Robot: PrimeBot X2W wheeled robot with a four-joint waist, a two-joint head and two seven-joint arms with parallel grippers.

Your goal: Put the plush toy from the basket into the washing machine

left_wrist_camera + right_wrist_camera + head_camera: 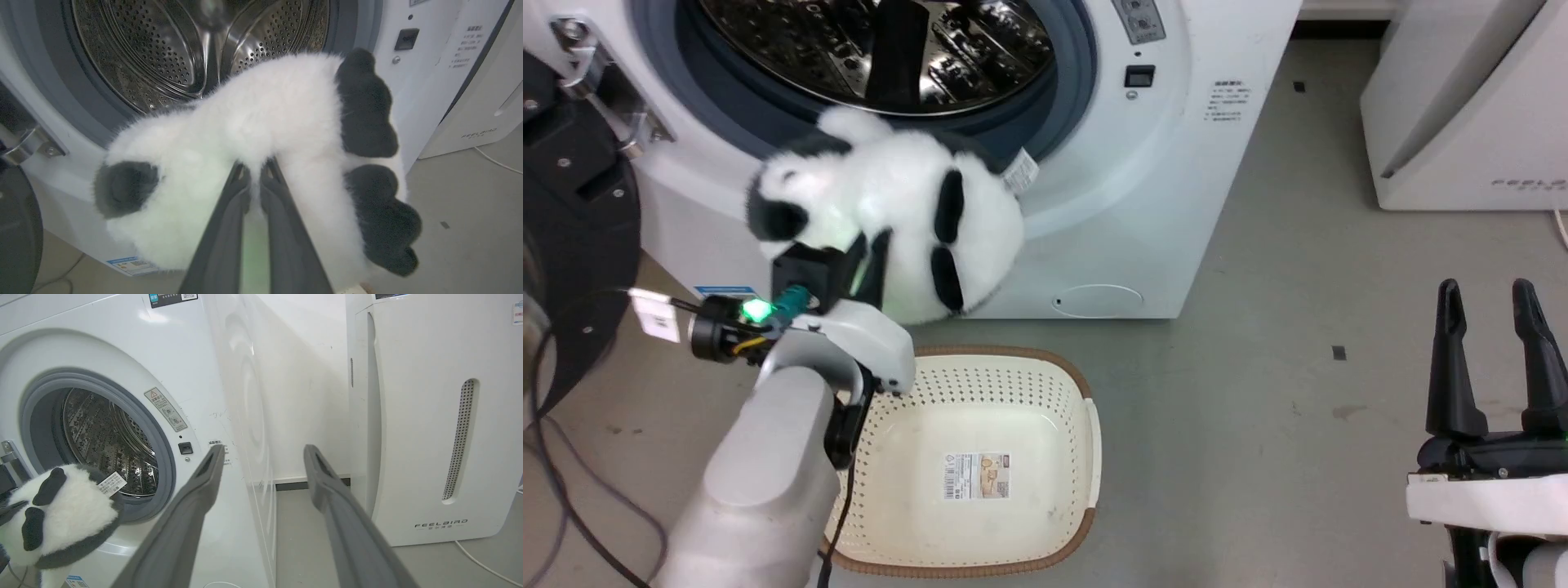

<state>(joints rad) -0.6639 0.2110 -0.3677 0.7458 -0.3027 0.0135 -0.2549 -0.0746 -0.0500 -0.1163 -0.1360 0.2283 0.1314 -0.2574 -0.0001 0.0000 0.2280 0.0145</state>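
Note:
My left gripper [870, 245] is shut on the plush toy [890, 208], a fluffy white-and-black panda, holding it in the air just before the lower rim of the washing machine [1192, 163] porthole. In the left wrist view the fingers [229, 220] pinch the plush toy [253, 134] in its white fur, with the steel drum [163, 53] right behind it. The basket [1045, 425] stands on the floor below, holding nothing but its label sticker. My right gripper [1494, 302] is open at the lower right, fingers apart, as also in its wrist view as right gripper [263, 451].
The dark round door [572, 245] hangs open at the left, beside my left arm. A white FEELBIRD appliance [1470, 106] stands to the right of the washer. Cables [556, 490] trail on the floor at the lower left. Grey floor lies between basket and right gripper.

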